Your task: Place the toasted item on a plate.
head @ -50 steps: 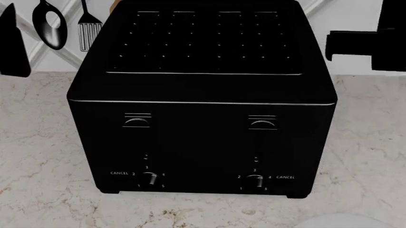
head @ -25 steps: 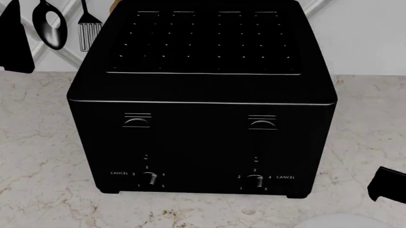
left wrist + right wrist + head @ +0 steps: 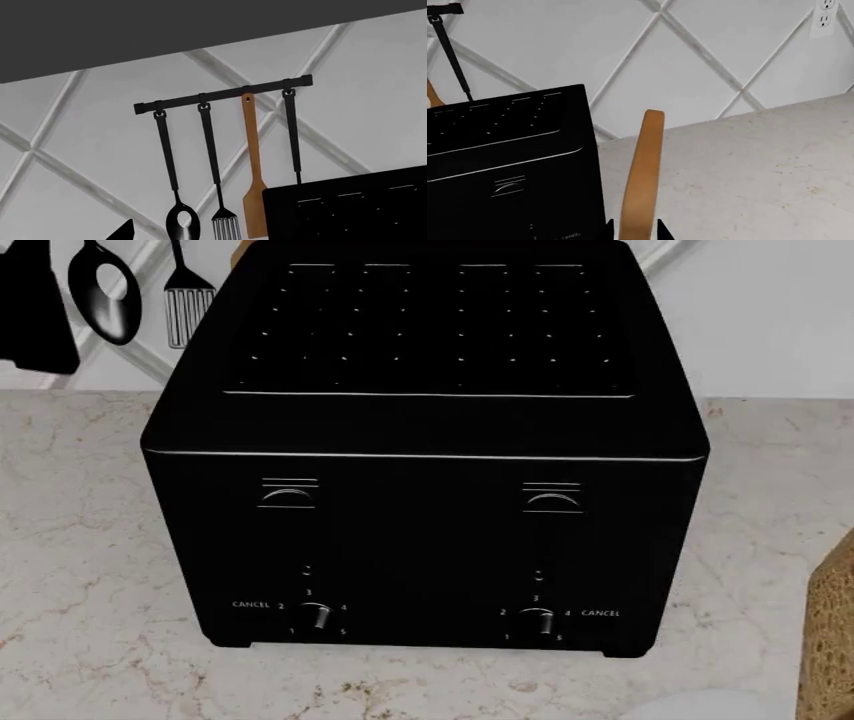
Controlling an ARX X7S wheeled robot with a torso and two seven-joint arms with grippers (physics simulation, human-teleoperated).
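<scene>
A tan slice of toast (image 3: 644,165) stands edge-on between the two black fingertips of my right gripper (image 3: 634,231), which is shut on it. In the head view the toast (image 3: 834,640) shows as a brown textured slab at the right edge, beside the black toaster (image 3: 424,450). Only a sliver of the white plate (image 3: 707,706) shows at the bottom edge, just left of the toast. My left gripper (image 3: 34,310) is a dark shape at the top left, raised near the wall. One fingertip (image 3: 123,232) shows in its wrist view, and its jaws are unclear.
The toaster stands on a marble counter (image 3: 80,540). A rail (image 3: 223,94) on the tiled wall holds a black spoon (image 3: 182,225), a slotted turner (image 3: 225,227) and a wooden spatula (image 3: 253,200). A wall outlet (image 3: 825,17) is at the right.
The right arm has dropped from the upper right to the lower right of the head view, and the toast now shows at that edge. The left gripper has shifted slightly at the top left.
</scene>
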